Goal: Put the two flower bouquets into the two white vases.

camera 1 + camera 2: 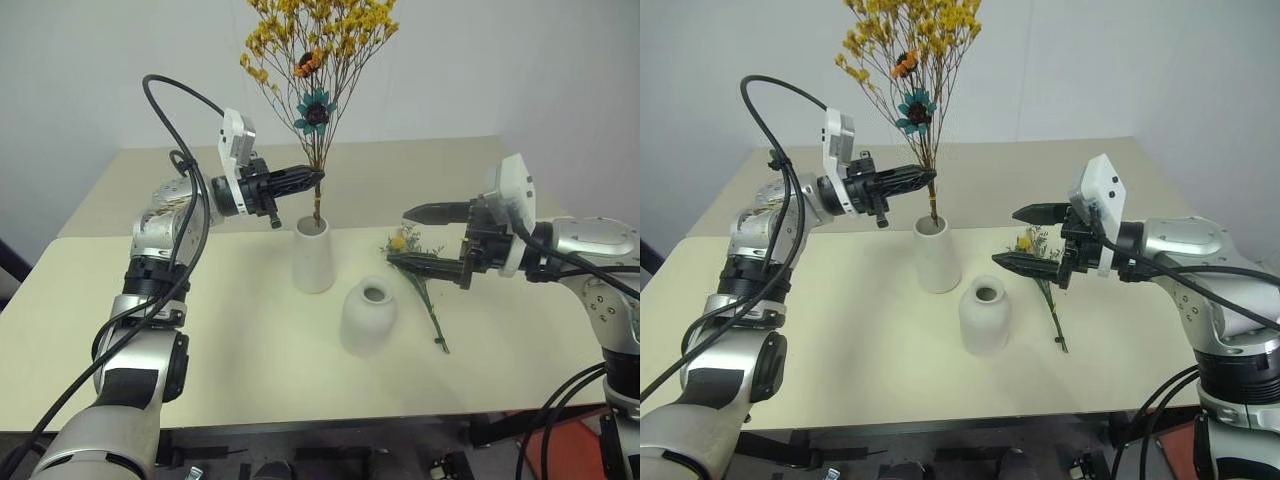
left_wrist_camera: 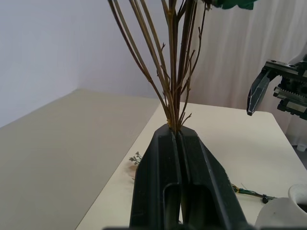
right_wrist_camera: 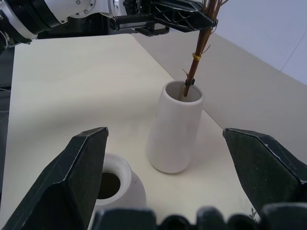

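The big spray of yellow-orange blossoms (image 1: 318,45) is gripped by the left gripper (image 1: 318,178), whose two fingers are pressed flat together on the thin brown stems just above the taller white vase (image 1: 313,256). The stems' lower ends are seen to have entered the vase's wide mouth – this is settled by the right wrist view, where the bound stem tips (image 3: 191,79) dip inside the rim of the vase (image 3: 175,129). From the head views that detail is less plain. A teal flower and an orange one are shown among the blossoms in the head views.

In the left wrist view the closed fingers (image 2: 158,172) are seen from behind with the stems fanning upward out of them, and one finger of the other gripper (image 2: 259,91) shows beyond.

The left forearm is held about level over the table (image 1: 200,330), its gripper pointing toward the robot's right. The right gripper (image 1: 428,238) is held spread wide with nothing between its fingers – it points toward the robot's left, hovering above the small green sprig with the yellow bloom (image 1: 415,275), which lies flat on the table to the right of the shorter rounded vase (image 1: 368,315). That vase stands empty, just in front of the taller one and slightly to its right; its dark narrow mouth is shown in the right wrist view (image 3: 112,184).
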Controlling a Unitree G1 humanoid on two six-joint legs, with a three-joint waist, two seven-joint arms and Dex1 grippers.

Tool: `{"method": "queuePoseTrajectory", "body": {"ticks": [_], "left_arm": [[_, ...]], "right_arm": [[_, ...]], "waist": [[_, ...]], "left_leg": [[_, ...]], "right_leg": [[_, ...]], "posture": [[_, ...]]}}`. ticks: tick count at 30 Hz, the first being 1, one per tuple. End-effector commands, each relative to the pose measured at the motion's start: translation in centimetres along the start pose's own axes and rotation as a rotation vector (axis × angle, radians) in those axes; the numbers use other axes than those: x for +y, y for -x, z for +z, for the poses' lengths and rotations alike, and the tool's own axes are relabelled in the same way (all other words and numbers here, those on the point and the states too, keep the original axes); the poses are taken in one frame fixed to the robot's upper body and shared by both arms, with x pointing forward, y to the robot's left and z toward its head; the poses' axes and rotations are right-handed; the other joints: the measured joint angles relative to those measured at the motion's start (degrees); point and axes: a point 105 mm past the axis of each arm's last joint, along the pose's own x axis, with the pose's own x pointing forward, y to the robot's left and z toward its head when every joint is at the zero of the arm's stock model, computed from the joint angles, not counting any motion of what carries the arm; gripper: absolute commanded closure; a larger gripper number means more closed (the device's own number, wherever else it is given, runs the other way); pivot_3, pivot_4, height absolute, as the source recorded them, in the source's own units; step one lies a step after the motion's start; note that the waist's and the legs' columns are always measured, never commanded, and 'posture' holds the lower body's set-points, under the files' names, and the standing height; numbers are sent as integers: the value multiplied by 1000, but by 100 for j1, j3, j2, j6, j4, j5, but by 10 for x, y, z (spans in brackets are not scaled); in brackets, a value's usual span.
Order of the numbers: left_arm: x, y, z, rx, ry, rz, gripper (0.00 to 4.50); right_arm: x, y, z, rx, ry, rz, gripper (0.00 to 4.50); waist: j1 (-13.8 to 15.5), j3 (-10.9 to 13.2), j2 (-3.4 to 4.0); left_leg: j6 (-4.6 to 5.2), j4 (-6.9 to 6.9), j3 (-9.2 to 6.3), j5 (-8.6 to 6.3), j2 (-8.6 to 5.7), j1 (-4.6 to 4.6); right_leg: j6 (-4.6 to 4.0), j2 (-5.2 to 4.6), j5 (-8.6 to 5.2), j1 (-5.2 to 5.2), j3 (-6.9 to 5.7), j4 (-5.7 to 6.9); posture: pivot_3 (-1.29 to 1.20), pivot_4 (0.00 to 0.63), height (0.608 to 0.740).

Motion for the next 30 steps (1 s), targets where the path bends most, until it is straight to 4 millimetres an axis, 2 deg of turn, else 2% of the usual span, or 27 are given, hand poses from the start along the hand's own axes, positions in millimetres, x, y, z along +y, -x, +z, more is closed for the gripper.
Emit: {"method": "queuePoseTrajectory", "body": {"ticks": [1,8,12,27,30], "left_arm": [[1,1,9,-17,-21,23,4476],[12,1,-9,55,2,110,4476],[17,0,-12,48,28,162,4476],[1,6,-20,64,80,152,4476],[-5,8,-19,68,98,137,3784]], "right_arm": [[0,7,12,-26,39,-19,0],[0,7,13,-27,42,-19,0],[0,8,13,-25,44,-19,0],[-2,7,13,-28,40,-10,0],[-2,6,12,-30,39,-5,0]], "waist": [[0,0,0],[2,0,0],[8,0,0],[7,0,0],[1,0,0]], "left_leg": [[0,0,0,0,0,1],[0,0,0,0,0,0],[0,1,0,0,0,0],[0,1,0,0,0,0],[0,1,0,0,0,1]], "right_leg": [[0,0,0,0,0,1],[0,0,0,1,0,1],[1,0,1,1,0,1],[1,0,1,1,1,1],[1,0,1,1,1,3]], "posture": [[0,150,740],[0,150,740],[0,150,740],[0,150,740],[0,150,740]]}}
